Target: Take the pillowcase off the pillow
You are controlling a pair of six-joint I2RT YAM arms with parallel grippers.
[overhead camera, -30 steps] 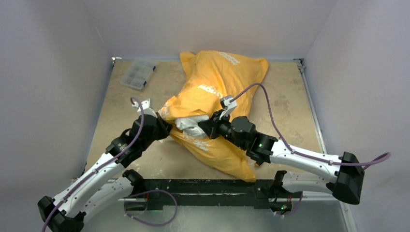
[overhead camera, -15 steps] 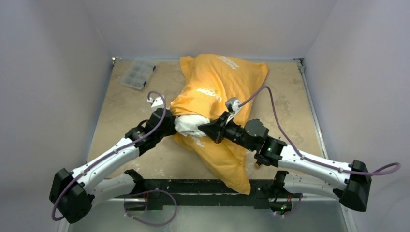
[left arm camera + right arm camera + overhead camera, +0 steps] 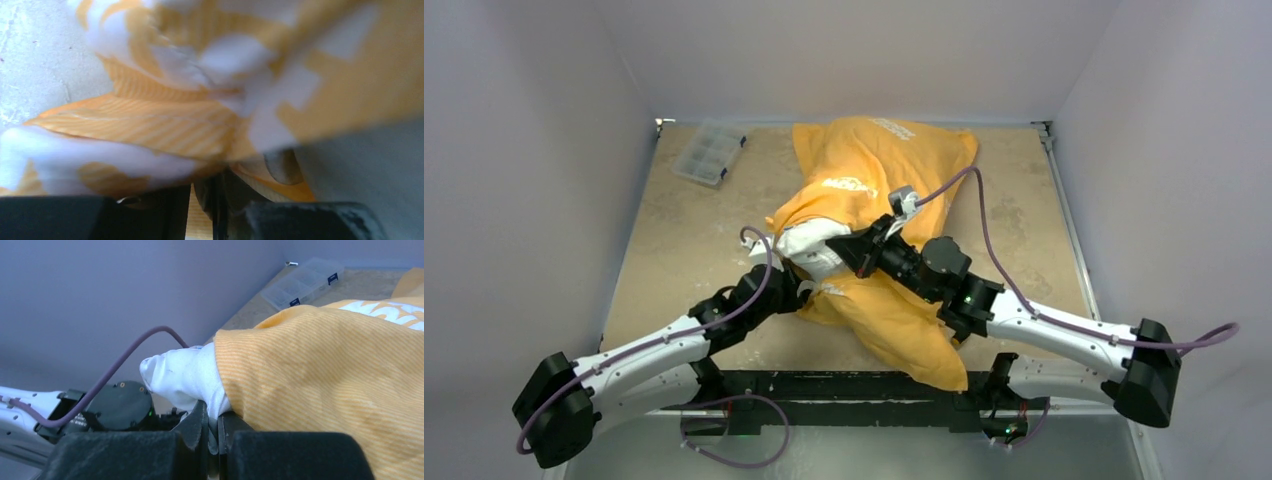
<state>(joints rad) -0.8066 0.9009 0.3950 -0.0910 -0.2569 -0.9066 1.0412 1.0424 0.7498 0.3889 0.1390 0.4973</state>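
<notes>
Tan surface (image 3: pixel 684 230) holds the pillowcase (image 3: pixel 874 160) mostly on the pillow (image 3: pixel 809 245), whose bared 9 o'clock corner the right fingers (image 3: pixel 197 427) pinch; whether the left fingers (image 3: pixel 165 215) grasp anything, I cannot tell.

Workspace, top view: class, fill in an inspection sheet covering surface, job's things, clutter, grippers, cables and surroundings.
Surface: tan table, scuffed.
Job's things: orange pillowcase mostly on; white pillow corner pokes out.
Clutter: clear box, far left corner.
Grippers: right gripper shut on pillow corner; left gripper at pillowcase edge, grip unclear.
Cables: purple cable loops along each arm.
Surroundings: plain grey walls.
</notes>
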